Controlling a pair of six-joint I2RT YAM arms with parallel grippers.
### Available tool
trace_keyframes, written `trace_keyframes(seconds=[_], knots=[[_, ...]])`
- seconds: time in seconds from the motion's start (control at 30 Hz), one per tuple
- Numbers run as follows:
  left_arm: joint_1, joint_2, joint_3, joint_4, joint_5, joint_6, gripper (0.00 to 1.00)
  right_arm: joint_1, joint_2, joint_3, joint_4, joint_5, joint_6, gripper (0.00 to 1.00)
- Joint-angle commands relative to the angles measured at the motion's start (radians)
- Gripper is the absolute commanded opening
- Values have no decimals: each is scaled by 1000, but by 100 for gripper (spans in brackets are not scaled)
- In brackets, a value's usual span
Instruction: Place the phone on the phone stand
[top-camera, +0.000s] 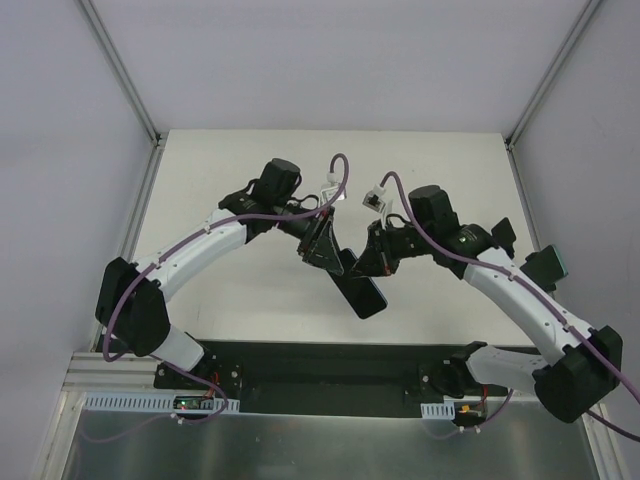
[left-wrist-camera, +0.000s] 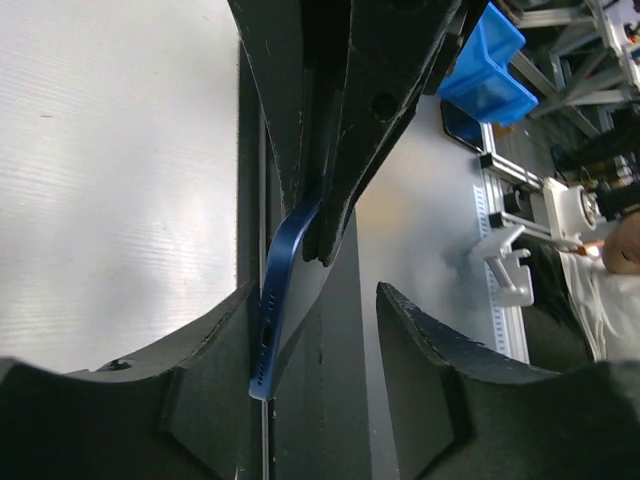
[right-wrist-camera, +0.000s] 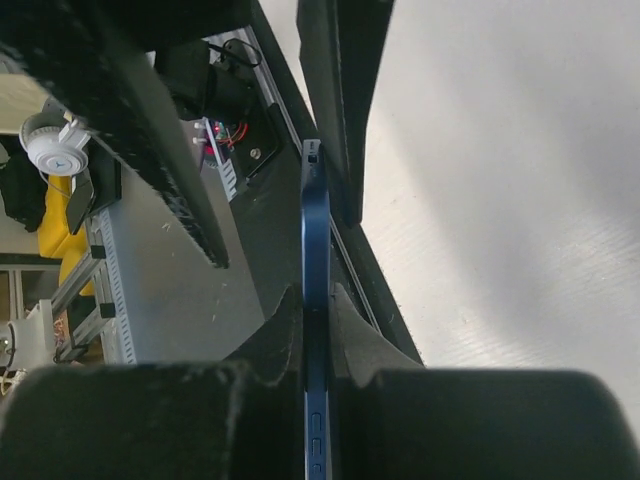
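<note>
The phone, dark-faced with a blue edge, hangs tilted above the white table between the two arms. My right gripper is shut on it, and in the right wrist view the fingers pinch the blue edge from both sides at the gripper. My left gripper is open, with its jaws straddling the phone's edge beside my right gripper. In the left wrist view the phone's edge lies along the left finger, and a gap separates it from the right finger. The black phone stand is visible at the table's right edge.
A black base strip runs along the table's near edge below the phone. White enclosure walls with metal rails bound the table on the left, right and back. A blue bin stands beyond the table.
</note>
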Motion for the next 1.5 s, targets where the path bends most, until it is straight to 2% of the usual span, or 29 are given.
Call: trace_keyframes(seconds=[0.0,0.1,0.27,0.33,0.37,0.4,0.43,0.53,0.57,0.6,0.67,0.7,0.73,0.77,0.8,0.83,0.9,0.97,1.1,1.23,1.37,1.47], knots=[[-32,-16,-6,-14,123,51,45,26,-82,44,81,-9,10,1],[-39,-6,-3,-24,115,51,41,50,-128,26,75,12,19,1],[-70,-16,5,-30,140,85,0,69,-187,-12,123,43,60,1],[-75,-35,-4,-31,77,95,0,75,-188,-11,140,104,87,3],[-76,-61,-4,-31,27,103,0,76,-188,-23,156,153,122,15],[-78,-75,-7,-31,-20,108,0,76,-190,-35,204,270,193,24],[-82,-90,-14,-31,-131,111,0,78,-187,-43,209,328,228,32],[-82,-153,-46,16,-312,85,0,75,-181,-42,177,530,336,69],[-82,-183,-59,37,-434,62,0,73,-184,-42,165,578,370,91],[-82,-197,-82,54,-501,62,0,73,-205,-60,154,662,415,98],[-81,-234,-92,85,-607,16,0,73,-233,-103,218,727,539,97],[-81,-252,-118,100,-642,8,0,72,-257,-129,240,814,598,97],[-82,-277,-141,157,-684,0,0,72,-268,-188,268,849,728,97],[-84,-336,-170,195,-766,-21,0,70,-277,-219,304,876,789,97],[-84,-373,-241,252,-794,-32,0,70,-294,-254,415,883,842,97],[-84,-410,-283,365,-820,-40,0,70,-299,-331,486,882,971,96],[-82,-516,-393,477,-859,-47,0,72,-297,-383,672,879,1053,97],[-86,-597,-457,612,-885,-50,0,75,-281,-387,775,865,1071,97],[-87,-682,-585,757,-1011,-56,0,105,-222,-327,769,874,1125,97],[-87,-719,-642,840,-1060,-75,0,173,-141,-310,924,917,1159,97],[-87,-734,-675,895,-1077,-104,0,196,-32,-204,915,887,1170,96],[-87,-754,-713,944,-1094,-113,0,236,6,-175,920,934,1209,96]])
